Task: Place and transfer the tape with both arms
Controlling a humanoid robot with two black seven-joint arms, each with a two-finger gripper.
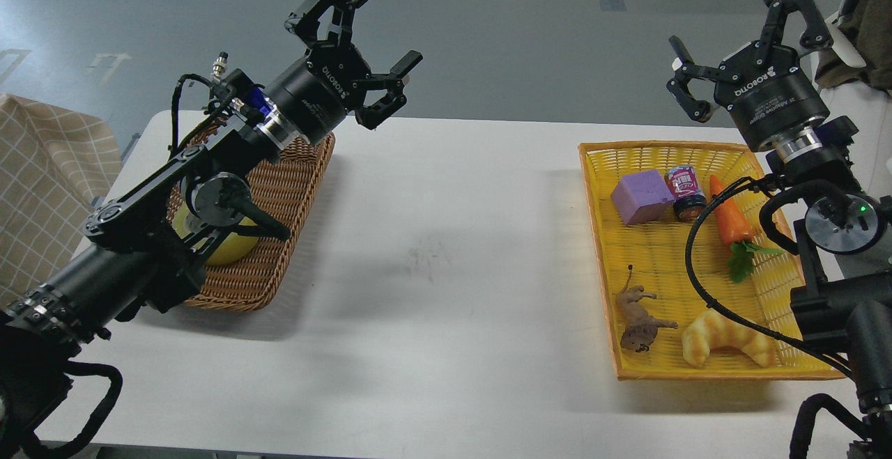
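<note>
The tape (235, 250) lies in the brown wicker basket (296, 180) at the table's left. My left arm covers most of it, so only slivers of its yellowish side show. My left gripper (387, 26) is open and empty. It is raised above the basket's far right corner and points up and to the right. My right gripper (721, 24) is open and empty. It is held high beyond the far edge of the yellow basket (593, 187) and points up and away.
The yellow basket at the right holds a purple block (641, 196), a small jar (686, 193), a toy carrot (728, 219), a toy animal (637, 320) and a croissant (725, 337). A checked cloth (42, 180) hangs off the table's left edge.
</note>
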